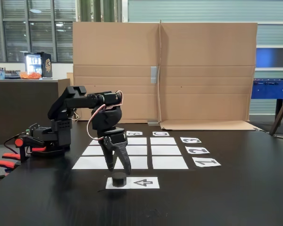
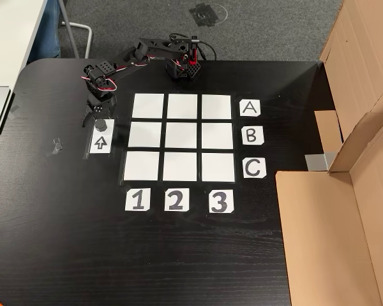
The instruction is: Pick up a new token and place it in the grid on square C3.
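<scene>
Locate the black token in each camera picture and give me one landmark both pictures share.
Side-on fixed view: the token sits low and left of centre, on the left end of the arrow sheet, just under the gripper.
Top-down fixed view: the token lies upper left, on the top end of the arrow sheet, left of the grid.
Shared landmark: the arrow sheet.

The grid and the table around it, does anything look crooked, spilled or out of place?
Nothing stands out. The grid cells sit in even rows, all bare, with the letter and number labels along its edges. The token rests on the arrow sheet, with the hand right above it. The cardboard screen stands beyond the grid.
</scene>
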Motion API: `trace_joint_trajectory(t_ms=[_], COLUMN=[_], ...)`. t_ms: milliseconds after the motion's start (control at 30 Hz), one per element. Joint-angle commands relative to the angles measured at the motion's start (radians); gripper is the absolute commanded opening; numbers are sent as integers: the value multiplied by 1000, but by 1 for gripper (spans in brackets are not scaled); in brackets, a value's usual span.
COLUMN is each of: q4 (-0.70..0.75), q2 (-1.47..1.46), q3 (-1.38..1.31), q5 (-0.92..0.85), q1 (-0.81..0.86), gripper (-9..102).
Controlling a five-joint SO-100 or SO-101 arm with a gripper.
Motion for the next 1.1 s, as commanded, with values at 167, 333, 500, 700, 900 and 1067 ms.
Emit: trace_joint_trajectory(t_ms=[167, 333, 500, 700, 900, 1067], q4=[6, 6, 15, 15, 20, 23], q2=[-11, -35, -61, -77, -89, -94], q3=[-51, -74, -107, -123, -138, -146], q5=[18, 21, 23, 29, 37, 41], q1=[2, 5, 5, 5, 6, 9], gripper=[47, 47, 47, 24, -1, -1])
